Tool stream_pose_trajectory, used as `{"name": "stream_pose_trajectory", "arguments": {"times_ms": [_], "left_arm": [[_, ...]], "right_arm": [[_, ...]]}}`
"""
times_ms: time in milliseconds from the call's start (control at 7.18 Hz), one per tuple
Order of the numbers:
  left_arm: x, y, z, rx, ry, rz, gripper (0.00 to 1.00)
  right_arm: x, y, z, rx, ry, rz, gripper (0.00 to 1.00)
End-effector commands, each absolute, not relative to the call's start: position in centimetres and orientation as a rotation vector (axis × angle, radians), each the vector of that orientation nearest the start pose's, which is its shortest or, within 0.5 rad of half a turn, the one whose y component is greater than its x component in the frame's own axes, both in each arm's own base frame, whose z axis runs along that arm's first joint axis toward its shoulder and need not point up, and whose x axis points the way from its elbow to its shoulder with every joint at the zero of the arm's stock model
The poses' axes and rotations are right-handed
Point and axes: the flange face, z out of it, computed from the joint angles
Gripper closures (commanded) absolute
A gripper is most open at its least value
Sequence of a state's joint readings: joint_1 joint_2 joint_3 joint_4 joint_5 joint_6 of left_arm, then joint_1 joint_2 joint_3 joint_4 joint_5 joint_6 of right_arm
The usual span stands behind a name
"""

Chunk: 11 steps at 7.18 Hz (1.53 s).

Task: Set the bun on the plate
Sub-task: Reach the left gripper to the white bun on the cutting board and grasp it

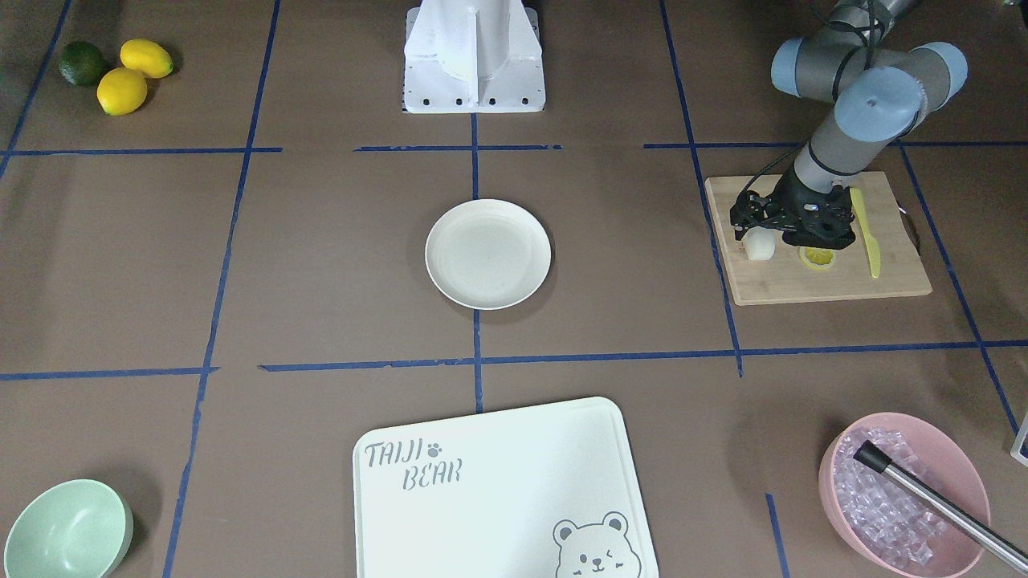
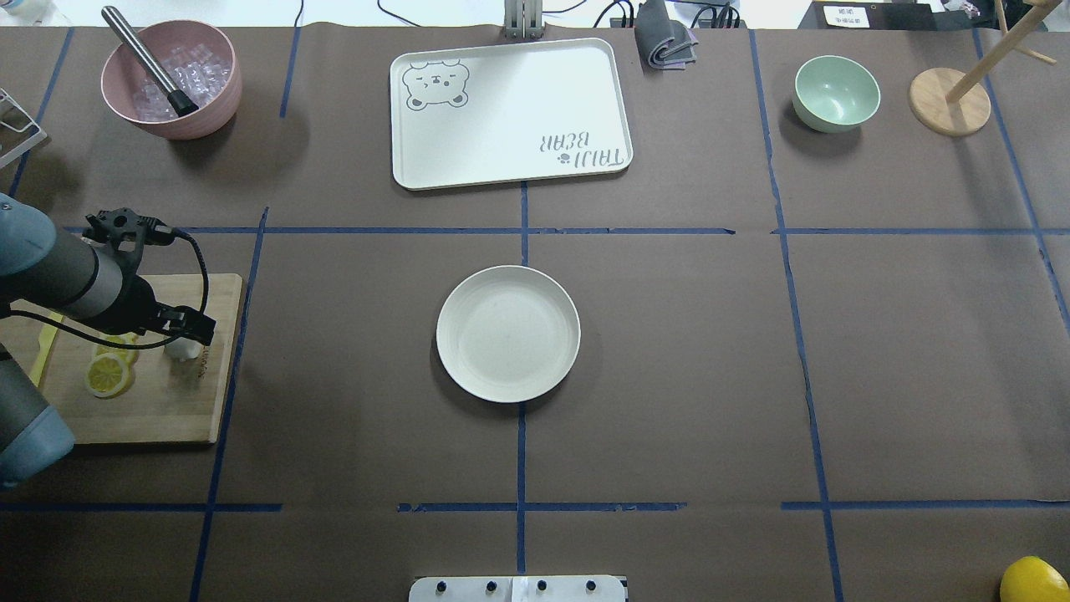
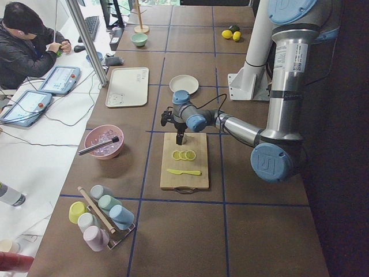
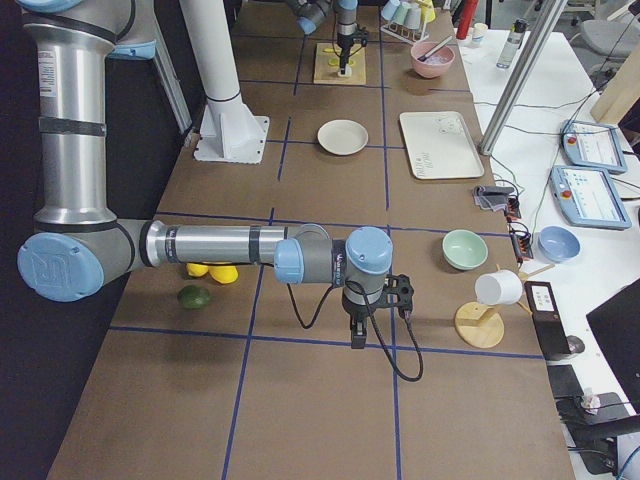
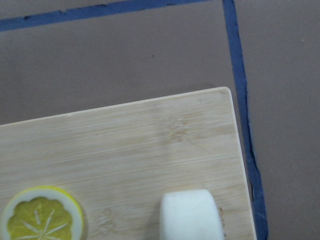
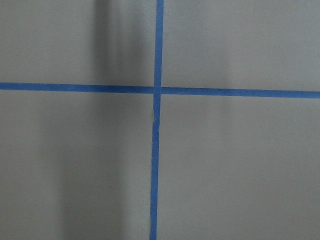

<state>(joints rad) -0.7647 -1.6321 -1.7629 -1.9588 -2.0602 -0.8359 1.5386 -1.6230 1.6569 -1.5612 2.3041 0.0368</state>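
The brown paper-covered counter is marked off with a blue tape grid. The small white stubby bun sits on the bamboo cutting board near its corner, beside the yellow lemon slices and well apart from the round cream plate mid-counter. The left tool hangs right over the bun, but I can't tell how wide it's open or whether it grips. The right tool hovers over bare paper, and I can't tell how wide it's open either. Off to the side, a person sits at a white desk with 2 tablets.
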Motion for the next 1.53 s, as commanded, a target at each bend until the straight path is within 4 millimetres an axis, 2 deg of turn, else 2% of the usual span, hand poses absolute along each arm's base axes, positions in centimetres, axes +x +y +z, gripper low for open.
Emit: {"name": "stream_pose_trajectory", "arguments": {"times_ms": [0, 139, 418, 557, 836, 975, 1115, 1254, 1393], "left_arm": [[33.7, -43.8, 50.1, 0.071, 0.778, 0.131, 0.36], [33.7, -43.7, 50.2, 0.068, 0.778, 0.136, 0.61], [33.6, -43.7, 49.5, 0.074, 0.783, 0.136, 0.66], [33.7, -43.8, 47.7, 0.086, 0.801, 0.137, 0.66], [35.6, -45.7, 40.3, 0.071, 0.787, 0.120, 0.66], [37.2, -47.1, 35.7, 0.052, 0.804, 0.048, 0.66], [40.5, -47.7, 30.0, 0.019, 0.827, -0.015, 0.66], [43.9, -46.1, 25.7, -0.043, 0.836, -0.077, 0.66], [46.8, -45.5, 22.0, -0.065, 0.867, -0.112, 0.66]], "right_arm": [[5.1, -47.5, 64.3, 0.017, -0.734, -0.012, 0.00], [5.1, -47.5, 64.3, 0.017, -0.734, -0.012, 0.00], [5.1, -47.5, 64.2, 0.019, -0.734, -0.012, 0.00], [5.1, -47.5, 64.3, 0.018, -0.733, -0.013, 0.00], [5.1, -47.5, 64.3, 0.019, -0.733, -0.014, 0.00], [5.1, -47.5, 64.3, 0.016, -0.733, -0.011, 0.00], [5.1, -47.5, 64.3, 0.017, -0.733, -0.013, 0.00], [5.1, -47.5, 64.4, 0.014, -0.733, -0.012, 0.00], [5.1, -47.6, 64.4, 0.016, -0.731, -0.014, 0.00]]}}
